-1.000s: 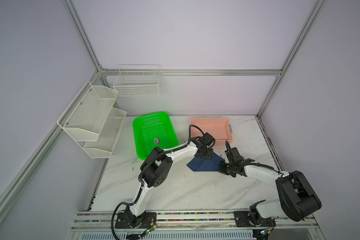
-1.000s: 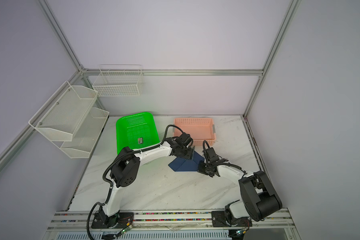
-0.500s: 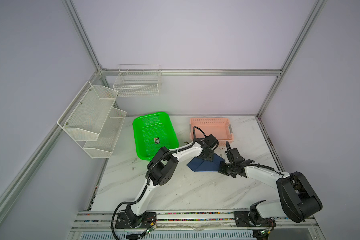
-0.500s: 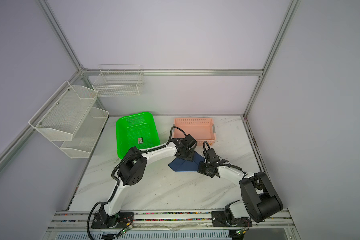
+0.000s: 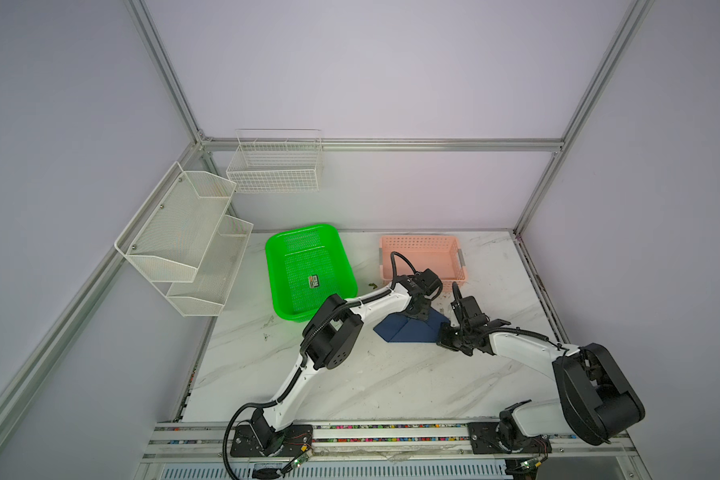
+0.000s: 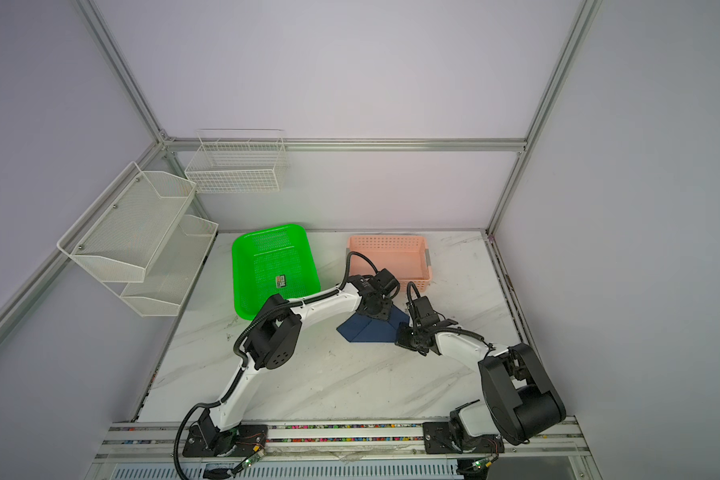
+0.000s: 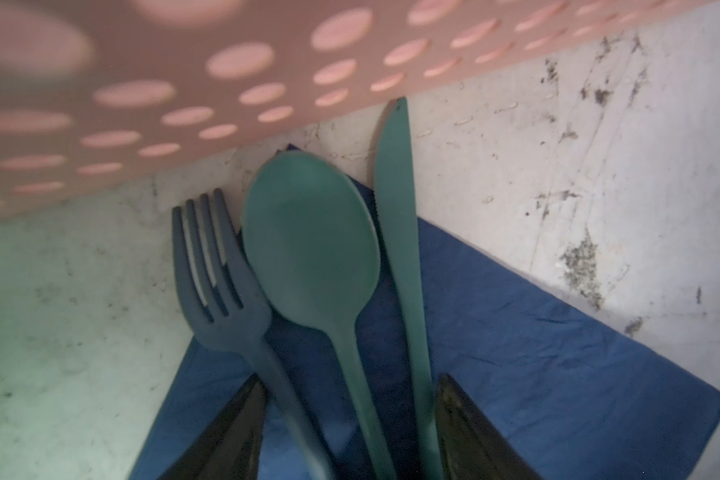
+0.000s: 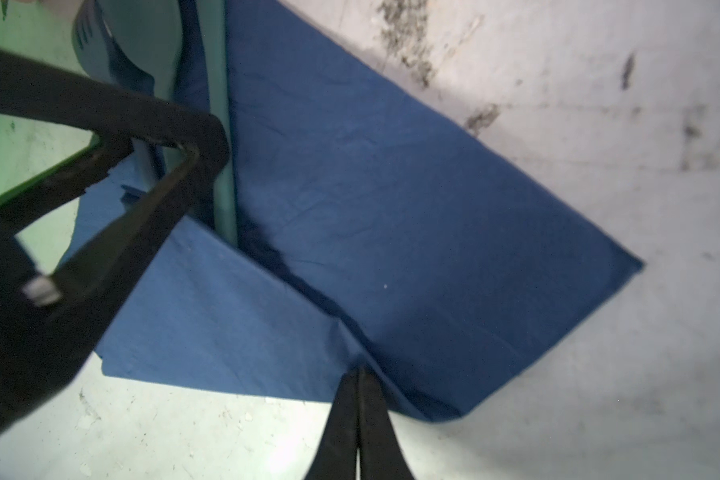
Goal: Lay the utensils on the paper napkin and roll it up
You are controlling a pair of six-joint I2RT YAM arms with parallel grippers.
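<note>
A dark fork [image 7: 221,299], a teal spoon [image 7: 312,249] and a teal knife [image 7: 395,208] lie side by side on the navy paper napkin [image 7: 558,374], heads toward the pink basket. My left gripper [image 7: 348,382] stands open astride their three handles, which keep gaps between them. In both top views the napkin [image 5: 408,330] [image 6: 371,330] sits mid-table under the left gripper [image 5: 418,313] [image 6: 377,311], and the utensils are hidden there. One flap of the napkin [image 8: 391,208] is folded over the handles. My right gripper [image 8: 358,372] [image 5: 441,338] is shut on the napkin's near edge, where the crease ends.
The pink perforated basket [image 5: 420,249] [image 7: 142,62] stands just behind the utensil heads. A green basket [image 5: 275,274] at back left holds a small black card [image 5: 315,281]. White mesh shelves [image 5: 184,237] and a wire basket [image 5: 275,166] hang on the walls.
My left arm has shifted a little to the right, its wrist now closer to the pink basket. The right arm and the napkin have held still.
</note>
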